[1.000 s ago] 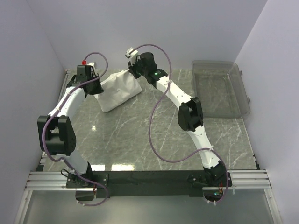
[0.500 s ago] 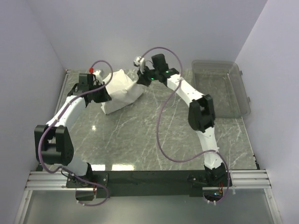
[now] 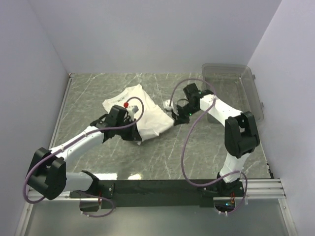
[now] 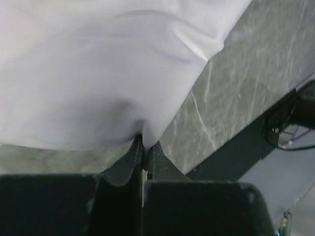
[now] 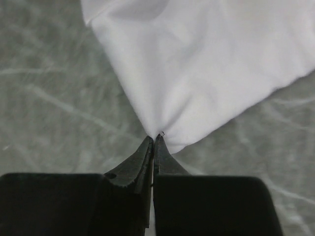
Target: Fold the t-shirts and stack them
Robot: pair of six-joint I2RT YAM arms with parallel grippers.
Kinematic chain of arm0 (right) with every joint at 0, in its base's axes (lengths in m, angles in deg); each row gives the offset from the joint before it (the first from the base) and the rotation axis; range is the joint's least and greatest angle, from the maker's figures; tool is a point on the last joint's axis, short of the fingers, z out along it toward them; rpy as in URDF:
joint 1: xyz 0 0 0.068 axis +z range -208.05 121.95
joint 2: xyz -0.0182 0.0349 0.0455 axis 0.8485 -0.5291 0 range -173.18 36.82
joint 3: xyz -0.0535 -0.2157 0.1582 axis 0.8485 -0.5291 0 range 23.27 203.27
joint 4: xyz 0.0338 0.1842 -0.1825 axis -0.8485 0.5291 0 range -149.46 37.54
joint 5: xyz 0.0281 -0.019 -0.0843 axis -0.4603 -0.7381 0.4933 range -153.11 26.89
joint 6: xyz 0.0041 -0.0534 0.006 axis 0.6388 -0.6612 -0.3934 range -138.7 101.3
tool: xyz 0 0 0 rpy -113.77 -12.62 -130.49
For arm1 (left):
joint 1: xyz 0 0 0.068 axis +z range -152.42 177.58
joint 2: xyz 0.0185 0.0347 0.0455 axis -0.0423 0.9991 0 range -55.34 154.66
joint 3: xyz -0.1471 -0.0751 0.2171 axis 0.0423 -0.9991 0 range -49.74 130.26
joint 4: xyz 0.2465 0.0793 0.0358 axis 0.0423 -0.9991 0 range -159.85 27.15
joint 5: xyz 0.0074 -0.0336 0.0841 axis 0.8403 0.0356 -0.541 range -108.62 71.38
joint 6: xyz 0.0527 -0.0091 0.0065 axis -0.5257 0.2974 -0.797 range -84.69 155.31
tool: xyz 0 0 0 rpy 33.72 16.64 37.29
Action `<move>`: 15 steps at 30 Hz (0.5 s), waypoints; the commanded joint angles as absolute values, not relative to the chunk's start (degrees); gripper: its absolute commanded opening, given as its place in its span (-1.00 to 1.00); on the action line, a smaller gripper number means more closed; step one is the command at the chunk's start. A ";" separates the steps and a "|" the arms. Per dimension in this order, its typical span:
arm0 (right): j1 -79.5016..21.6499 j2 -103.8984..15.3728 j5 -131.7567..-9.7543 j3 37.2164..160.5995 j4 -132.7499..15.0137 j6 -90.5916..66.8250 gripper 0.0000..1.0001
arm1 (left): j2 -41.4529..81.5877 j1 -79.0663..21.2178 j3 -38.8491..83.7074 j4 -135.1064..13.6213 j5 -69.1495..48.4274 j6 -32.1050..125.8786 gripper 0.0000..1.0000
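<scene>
Light, limp t-shirt (image 3: 150, 115) likely handles best by its edges, where left claw (image 4: 144, 143) and right claw (image 5: 154, 140) each clamp closed on cloth.

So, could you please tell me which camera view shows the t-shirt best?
The top view: it shows nearly the whole t-shirt. Each wrist view shows only a patch of white cloth at a pinched edge.
</scene>
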State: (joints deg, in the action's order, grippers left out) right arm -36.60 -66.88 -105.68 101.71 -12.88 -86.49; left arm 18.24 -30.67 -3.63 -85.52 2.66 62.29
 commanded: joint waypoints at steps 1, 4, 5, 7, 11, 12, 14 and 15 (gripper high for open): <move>-37.66 -59.35 -104.87 93.87 -4.54 -98.41 -1.00 | 14.81 -37.37 -7.10 -82.01 1.77 71.49 -0.99; -38.88 -53.46 -103.90 87.36 -1.03 -100.78 -1.00 | 13.66 -45.01 -9.39 -80.34 0.28 76.94 -0.99; -39.33 -50.40 -103.90 84.82 -0.23 -101.74 -1.00 | 13.39 -46.79 -9.83 -79.73 0.01 78.10 -0.99; -40.12 -47.48 -103.89 83.05 1.35 -101.84 -1.00 | 12.43 -50.91 -10.89 -78.93 -0.60 81.34 -0.99; -41.70 -44.65 -105.13 85.39 1.62 -99.57 -1.00 | 10.32 -52.26 -10.72 -81.03 -2.18 82.42 -0.99; -41.62 -44.92 -105.47 86.54 0.49 -96.34 -1.00 | 9.88 -52.08 -10.19 -82.87 -3.32 81.98 -0.99; -41.53 -47.37 -106.44 90.92 -3.64 -90.72 -1.00 | 9.17 -48.85 -8.18 -84.72 -4.64 79.53 -0.99; -41.18 -48.69 -106.44 92.78 -5.04 -88.42 -1.00 | 9.09 -46.74 -7.47 -85.51 -4.65 78.65 -0.99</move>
